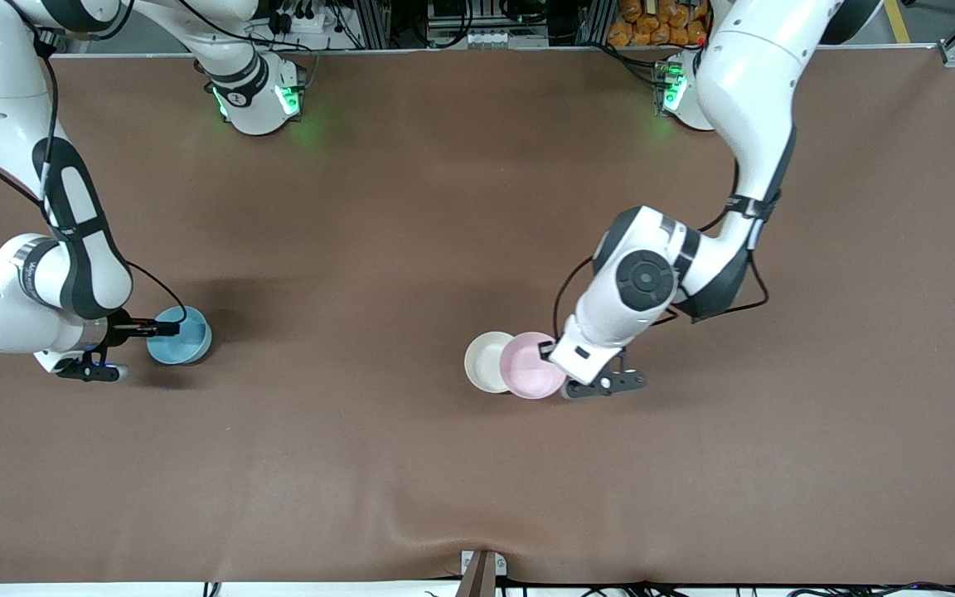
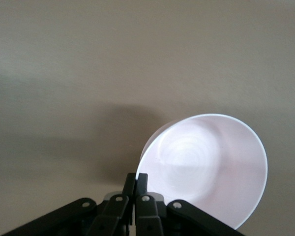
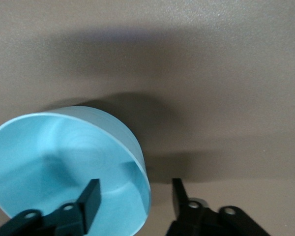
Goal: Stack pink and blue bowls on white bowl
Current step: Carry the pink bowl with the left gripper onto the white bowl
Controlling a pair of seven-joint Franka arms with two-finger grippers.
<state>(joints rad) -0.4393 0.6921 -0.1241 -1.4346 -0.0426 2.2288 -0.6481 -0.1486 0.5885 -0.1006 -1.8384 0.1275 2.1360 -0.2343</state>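
Observation:
The pale pink bowl point(image 1: 532, 365) hangs tilted by its rim from my left gripper point(image 1: 550, 352), which is shut on it. In the front view it overlaps the edge of the white bowl point(image 1: 487, 361) on the brown table. The left wrist view shows the pink bowl point(image 2: 206, 167) pinched between the fingers of the left gripper point(image 2: 136, 179); the white bowl is hidden there. The blue bowl point(image 1: 183, 340) stands toward the right arm's end. My right gripper point(image 1: 164, 329) is open astride its wall. In the right wrist view the blue bowl point(image 3: 49, 167) has one finger of the right gripper point(image 3: 135, 189) inside and one outside.
A brown mat point(image 1: 411, 464) covers the table, with a crease near a small bracket point(image 1: 482, 568) at the edge closest to the front camera. The two arm bases point(image 1: 258, 99) point(image 1: 681, 91) stand along the farthest edge.

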